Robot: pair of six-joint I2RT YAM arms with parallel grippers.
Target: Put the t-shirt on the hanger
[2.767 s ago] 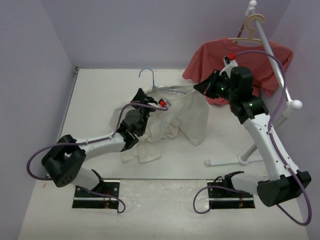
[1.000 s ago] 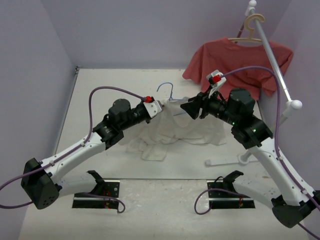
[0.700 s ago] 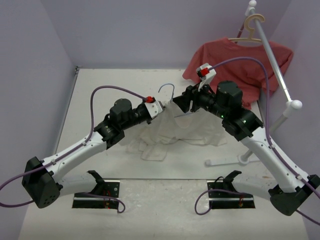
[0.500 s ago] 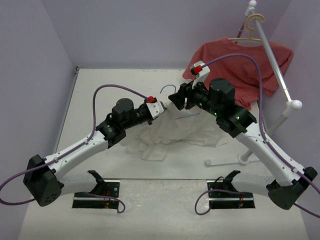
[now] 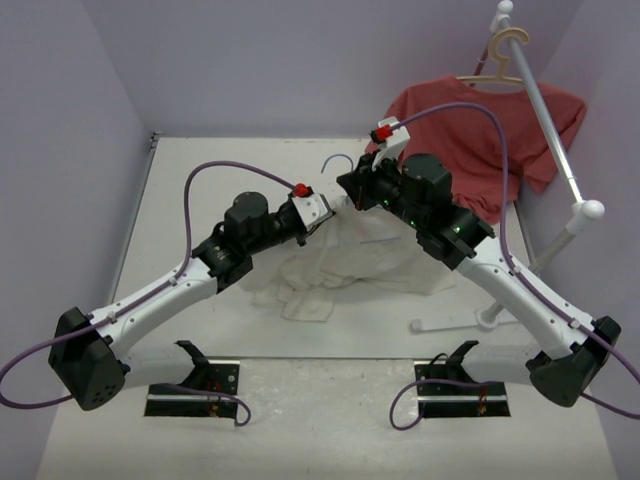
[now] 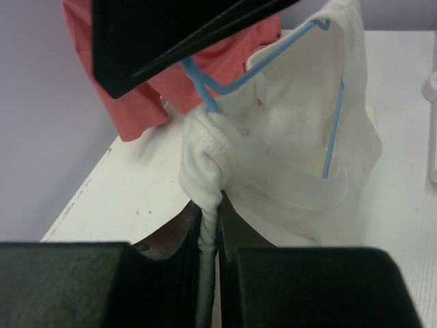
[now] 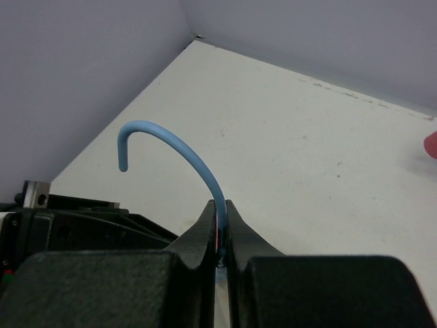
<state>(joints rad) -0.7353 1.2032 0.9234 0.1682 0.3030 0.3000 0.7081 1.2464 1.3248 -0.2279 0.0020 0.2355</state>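
Observation:
The cream-white t-shirt [image 5: 365, 255] is lifted at its collar and trails onto the table. The light-blue wire hanger [image 5: 335, 163] sits inside it, hook sticking up; its wire shows through the cloth in the left wrist view [image 6: 332, 130]. My left gripper [image 5: 320, 213] is shut on the bunched collar of the t-shirt [image 6: 205, 164]. My right gripper [image 5: 350, 190] is shut on the hanger's neck just below the hook [image 7: 184, 154], right above the left gripper. The two grippers almost touch.
A red t-shirt [image 5: 480, 135] hangs on a tan wooden hanger [image 5: 505, 45] from a white rail stand [image 5: 555, 130] at the back right. The stand's foot [image 5: 455, 322] lies on the table at the right. Purple walls close in left and behind.
My right gripper has moved left and back and closed on the hanger's neck. My left gripper has lifted the collar slightly. The shirt still trails onto the table.

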